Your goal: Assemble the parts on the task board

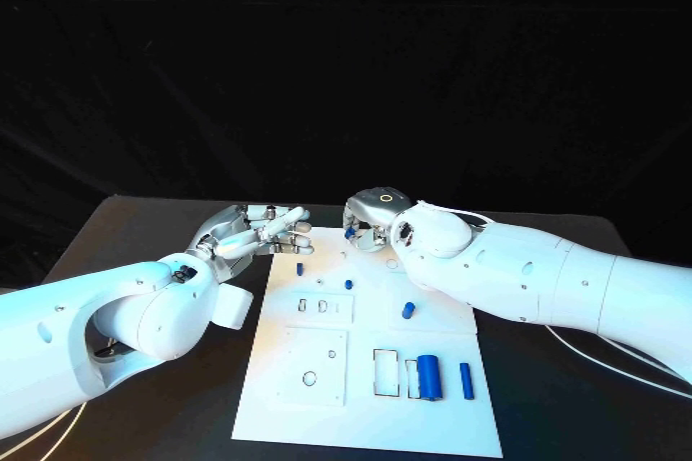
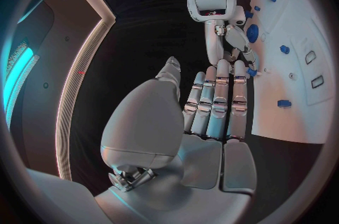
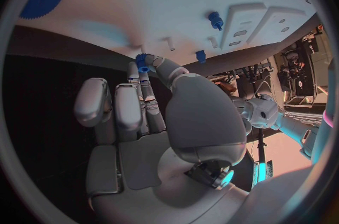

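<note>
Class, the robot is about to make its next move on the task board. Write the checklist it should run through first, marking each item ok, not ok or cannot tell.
1. Right hand holds a part: ok, a small blue part sits at its fingertips, apparently pinched.
2. Left hand is free: ok, fingers stretched out, holding nothing.
3. Left hand is off the task board: cannot tell, its fingertips are at the far left corner.
4. Target slot is visible: cannot tell, the right hand covers the board's far end.
5. Spare parts are out of the way: ok, the large blue cylinder and slim blue pin lie at the near end.
</note>
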Motion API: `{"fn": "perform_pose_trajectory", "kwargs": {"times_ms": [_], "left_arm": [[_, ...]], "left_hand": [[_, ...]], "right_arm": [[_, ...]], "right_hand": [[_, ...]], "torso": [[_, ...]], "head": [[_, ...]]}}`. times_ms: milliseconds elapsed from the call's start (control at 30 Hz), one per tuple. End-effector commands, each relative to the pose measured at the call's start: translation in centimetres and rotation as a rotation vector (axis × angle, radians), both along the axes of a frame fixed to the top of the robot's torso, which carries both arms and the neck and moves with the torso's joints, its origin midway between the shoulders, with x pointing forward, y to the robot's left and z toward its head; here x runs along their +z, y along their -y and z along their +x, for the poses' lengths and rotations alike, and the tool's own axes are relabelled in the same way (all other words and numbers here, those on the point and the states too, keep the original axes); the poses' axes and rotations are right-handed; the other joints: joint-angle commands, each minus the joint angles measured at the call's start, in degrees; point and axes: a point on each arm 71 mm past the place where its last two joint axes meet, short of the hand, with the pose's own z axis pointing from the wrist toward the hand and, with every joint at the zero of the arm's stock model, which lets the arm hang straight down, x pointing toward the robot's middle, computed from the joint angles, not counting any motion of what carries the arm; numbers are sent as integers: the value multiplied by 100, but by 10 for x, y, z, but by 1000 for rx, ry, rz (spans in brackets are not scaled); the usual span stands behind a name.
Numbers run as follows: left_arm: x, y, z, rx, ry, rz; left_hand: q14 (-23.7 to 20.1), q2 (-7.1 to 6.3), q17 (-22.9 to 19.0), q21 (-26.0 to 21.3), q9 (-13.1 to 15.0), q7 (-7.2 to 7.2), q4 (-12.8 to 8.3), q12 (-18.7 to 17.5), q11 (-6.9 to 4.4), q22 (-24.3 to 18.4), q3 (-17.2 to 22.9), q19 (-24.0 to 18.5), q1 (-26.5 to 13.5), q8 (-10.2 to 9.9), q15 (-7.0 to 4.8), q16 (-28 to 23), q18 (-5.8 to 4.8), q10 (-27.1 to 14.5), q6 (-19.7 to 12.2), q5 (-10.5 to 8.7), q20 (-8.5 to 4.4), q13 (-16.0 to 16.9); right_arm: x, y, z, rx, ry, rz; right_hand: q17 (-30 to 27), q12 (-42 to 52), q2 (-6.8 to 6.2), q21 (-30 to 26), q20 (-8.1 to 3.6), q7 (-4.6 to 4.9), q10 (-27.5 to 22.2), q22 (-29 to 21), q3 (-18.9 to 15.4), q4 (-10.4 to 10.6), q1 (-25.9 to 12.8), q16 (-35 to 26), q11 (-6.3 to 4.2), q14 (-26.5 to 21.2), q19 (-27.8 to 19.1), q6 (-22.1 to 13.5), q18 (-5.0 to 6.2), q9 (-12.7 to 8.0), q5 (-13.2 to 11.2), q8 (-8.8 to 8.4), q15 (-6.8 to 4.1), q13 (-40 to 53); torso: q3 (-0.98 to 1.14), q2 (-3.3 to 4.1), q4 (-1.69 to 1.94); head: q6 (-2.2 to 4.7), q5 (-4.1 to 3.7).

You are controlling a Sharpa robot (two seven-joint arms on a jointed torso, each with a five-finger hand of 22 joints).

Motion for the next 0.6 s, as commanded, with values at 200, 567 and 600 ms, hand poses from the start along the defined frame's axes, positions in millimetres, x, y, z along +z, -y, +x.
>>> {"fn": "perform_pose_trajectory", "kwargs": {"times_ms": [200, 567, 600], "left_arm": [[2, 1, 0, -8, 5, -7], [1, 1, 1, -10, 3, -7], [1, 1, 1, -10, 3, -7]], "left_hand": [[-32, 66, 5, -33, -10, 40, -14, -33, 6, -10, -30, -28, 8, -24, 15, -16, 69, -40, 6, 6, 23, -7], [-32, 66, 5, -33, -10, 40, -14, -33, 6, -10, -30, -28, 8, -24, 15, -16, 69, -40, 6, 6, 23, -7], [-32, 66, 5, -33, -10, 40, -14, -33, 6, -10, -30, -28, 8, -24, 15, -16, 69, -40, 6, 6, 23, -7]], "right_arm": [[-6, 2, -1, 3, -24, -31], [-5, 0, -3, 10, -12, -16], [-5, 0, -3, 10, -11, -15]], "right_hand": [[-13, -20, -51, -22, 15, -8, -30, -4, 18, 17, 16, 6, -3, 154, -18, -25, -58, 3, -26, -16, 24, -6], [-17, -27, -65, -24, 20, -2, -43, -5, 19, 27, 7, 5, 3, 150, -24, -29, -56, 8, -30, -20, 28, -12], [-18, -29, -69, -24, 21, 0, -47, -4, 19, 29, 5, 5, 5, 149, -24, -32, -56, 8, -31, -22, 29, -14]], "torso": [[0, 4, -2], [-3, 7, 1], [-3, 6, 0]], "head": [[-6, 5], [-18, 4], [-21, 3]]}}
